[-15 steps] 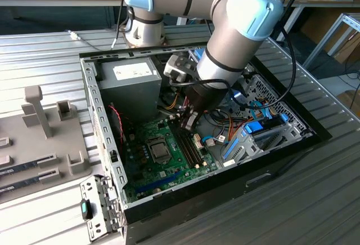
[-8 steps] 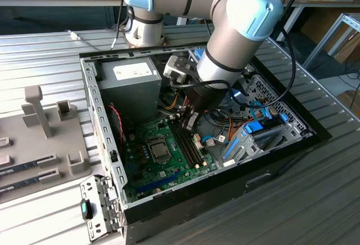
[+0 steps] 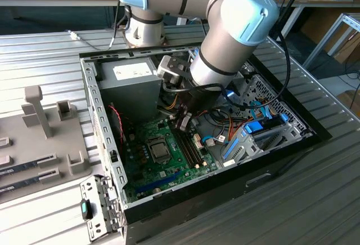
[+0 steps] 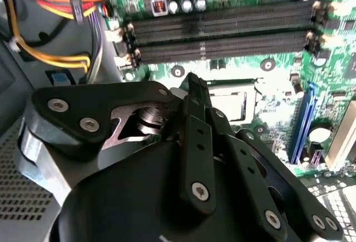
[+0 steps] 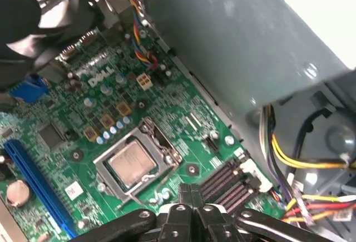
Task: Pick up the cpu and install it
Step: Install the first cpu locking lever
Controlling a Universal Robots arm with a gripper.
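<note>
Shiny square cpu (image 5: 132,164) seemingly seated in its metal socket frame (image 5: 111,173), black fingers (image 5: 191,193) together above

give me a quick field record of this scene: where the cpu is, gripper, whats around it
cpu: lying in the socket on the green motherboard, silver top up
socket frame: around the cpu
gripper: fingers shut together, holding nothing, above the board beside the socket
memory slots: black, empty, next to the socket
power supply: grey box at the case's far end
cables: yellow and red bundle beside the board
</note>
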